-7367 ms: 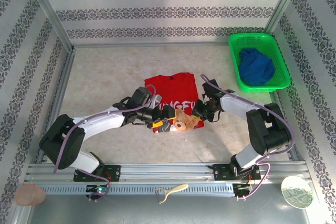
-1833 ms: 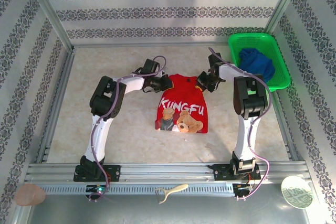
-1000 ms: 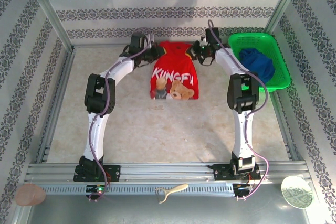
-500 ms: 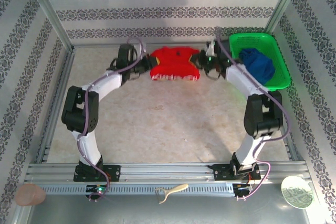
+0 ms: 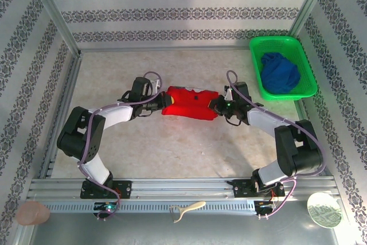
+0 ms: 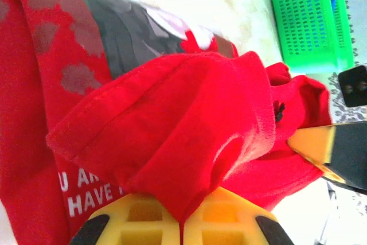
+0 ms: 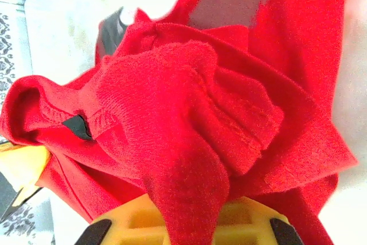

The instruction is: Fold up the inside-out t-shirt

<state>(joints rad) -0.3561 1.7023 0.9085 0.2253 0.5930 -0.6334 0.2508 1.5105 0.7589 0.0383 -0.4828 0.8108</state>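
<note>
The top camera looks down from above and behind the arms over the whole table [image 5: 172, 147]. Each wrist camera sits close behind the left pincer [image 6: 180, 228] or right pincer [image 7: 189, 225], facing the red t-shirt [image 5: 190, 102], which all three views share.

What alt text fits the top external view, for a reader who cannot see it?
A bright red cloth t-shirt lies bunched on the pale table, the left hand pinching one end and the right hand the other. A dark blue cloth garment lies in a green plastic basket, far right.
</note>
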